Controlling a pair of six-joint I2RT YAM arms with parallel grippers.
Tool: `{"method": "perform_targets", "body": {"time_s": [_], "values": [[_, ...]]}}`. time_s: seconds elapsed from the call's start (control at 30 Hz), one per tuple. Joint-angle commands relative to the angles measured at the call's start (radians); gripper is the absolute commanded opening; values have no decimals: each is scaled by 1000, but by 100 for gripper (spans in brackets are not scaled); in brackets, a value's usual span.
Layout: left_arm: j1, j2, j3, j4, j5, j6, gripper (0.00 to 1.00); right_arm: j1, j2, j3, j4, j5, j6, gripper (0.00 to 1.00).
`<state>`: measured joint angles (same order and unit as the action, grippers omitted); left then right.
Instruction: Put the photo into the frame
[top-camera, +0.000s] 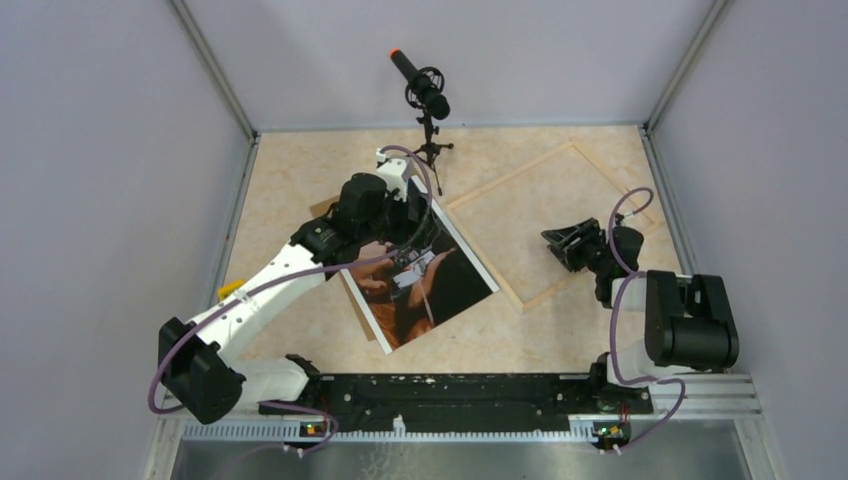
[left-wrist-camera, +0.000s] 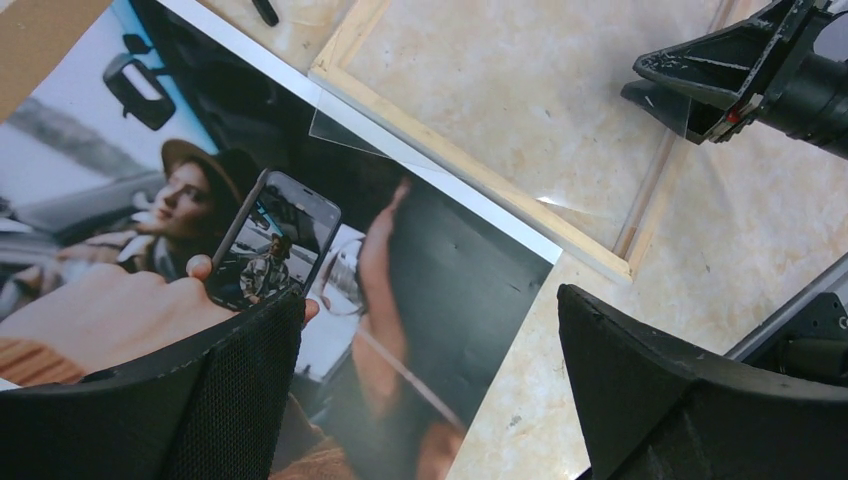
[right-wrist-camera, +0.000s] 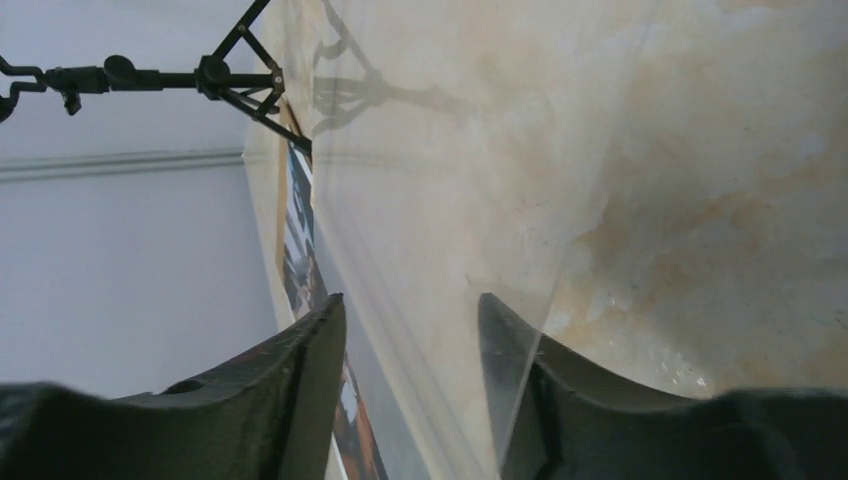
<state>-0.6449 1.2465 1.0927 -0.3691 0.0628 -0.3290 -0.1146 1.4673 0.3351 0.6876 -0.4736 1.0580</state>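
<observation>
While the left gripper (left-wrist-camera: 430, 300) hangs over the photo (top-camera: 440, 285), its fingers (left-wrist-camera: 240, 390) stand spread wide with nothing between them. The photo lies face up on the table (top-camera: 300, 170), outside the frame (top-camera: 510, 175) and just beside the frame's lower-left rail. Its white margin runs along the pale wood (whether it overlaps the wood I cannot tell). A brown board (left-wrist-camera: 40, 30) shows from under the photo on the side away from the frame. Over the frame's interior, near its lower-right rail, is the right gripper (right-wrist-camera: 410, 300). Its fingers (right-wrist-camera: 290, 380) are parted by a moderate gap and clamp nothing. A clear sheet (left-wrist-camera: 330, 130) lies within the frame, and one corner of it reaches over the lower-left rail onto the photo's margin. A microphone stand (top-camera: 430, 130) stands just beyond the frame's upper-left rail.
</observation>
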Motion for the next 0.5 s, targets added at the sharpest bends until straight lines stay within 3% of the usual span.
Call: {"method": "perform_targets", "body": {"time_s": [0.0, 0.13, 0.2, 0.47], "values": [[14, 13, -7, 53, 27, 6, 99, -8, 34, 78, 86, -83, -73, 55], [35, 23, -8, 57, 57, 4, 99, -16, 111, 118, 151, -110, -81, 56], [63, 26, -16, 71, 95, 7, 99, -31, 159, 129, 201, -124, -36, 51], [122, 42, -30, 89, 122, 1, 99, -98, 322, 81, 524, -137, 179, 4]]}}
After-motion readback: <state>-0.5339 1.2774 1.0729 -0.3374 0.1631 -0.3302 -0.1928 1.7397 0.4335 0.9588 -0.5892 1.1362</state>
